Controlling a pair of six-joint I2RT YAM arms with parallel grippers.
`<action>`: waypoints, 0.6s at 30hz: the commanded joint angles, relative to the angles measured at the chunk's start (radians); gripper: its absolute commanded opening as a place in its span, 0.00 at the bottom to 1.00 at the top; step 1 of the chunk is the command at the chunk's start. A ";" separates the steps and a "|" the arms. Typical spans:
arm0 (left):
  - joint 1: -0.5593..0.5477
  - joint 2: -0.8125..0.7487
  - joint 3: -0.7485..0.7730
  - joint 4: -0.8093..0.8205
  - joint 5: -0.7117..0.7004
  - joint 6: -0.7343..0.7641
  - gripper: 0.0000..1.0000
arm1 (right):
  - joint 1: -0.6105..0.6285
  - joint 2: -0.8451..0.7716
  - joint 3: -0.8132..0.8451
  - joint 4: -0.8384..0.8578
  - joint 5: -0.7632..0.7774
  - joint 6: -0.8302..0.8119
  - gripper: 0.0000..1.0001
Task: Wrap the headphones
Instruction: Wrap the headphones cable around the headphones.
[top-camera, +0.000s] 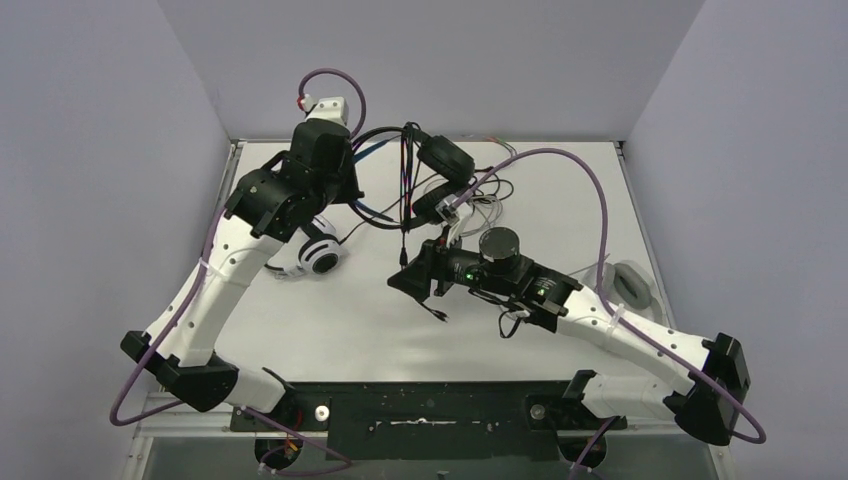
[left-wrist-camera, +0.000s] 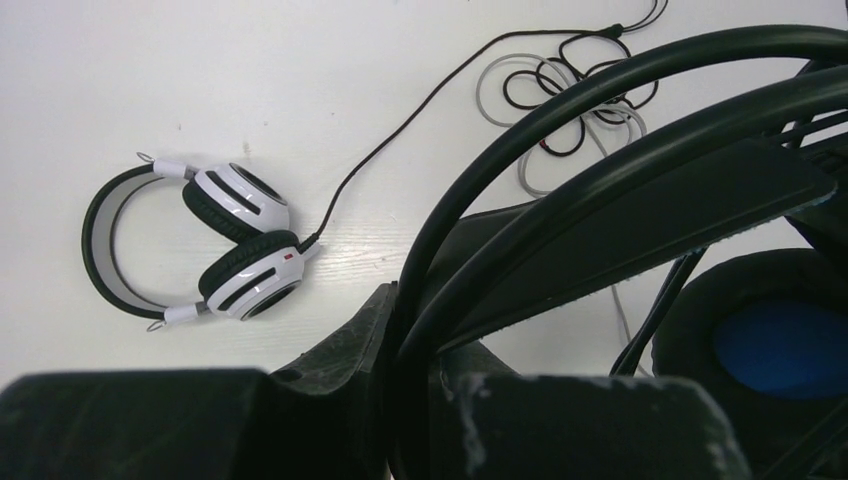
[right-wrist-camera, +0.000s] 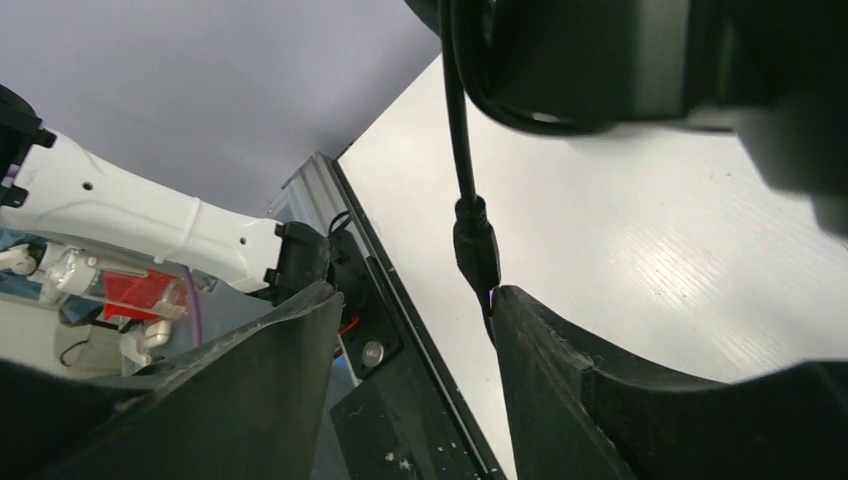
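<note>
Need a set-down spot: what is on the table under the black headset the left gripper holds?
A tangle of pale and black cables lies on the table beneath the black headset; its band and ear cup hide the rest.

left arm (top-camera: 225, 290): rises from lower left of top view, elbow bent, wrist at upper centre-left. left gripper (left-wrist-camera: 400, 410): clamped tight on headband of black headphones (left-wrist-camera: 650, 200). right arm (top-camera: 620, 330): reaches low from lower right toward centre. right gripper (right-wrist-camera: 412, 300): fingers parted (gap plain in wrist view).
</note>
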 joint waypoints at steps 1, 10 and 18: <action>0.001 -0.081 0.093 0.102 0.061 -0.039 0.00 | -0.002 -0.050 -0.063 -0.013 0.068 -0.029 0.61; 0.022 -0.089 0.071 0.110 0.060 -0.030 0.00 | -0.020 -0.213 -0.115 -0.337 0.211 -0.119 0.87; 0.071 -0.149 -0.043 0.228 0.119 -0.012 0.00 | -0.227 -0.265 -0.179 -0.430 0.076 0.086 0.92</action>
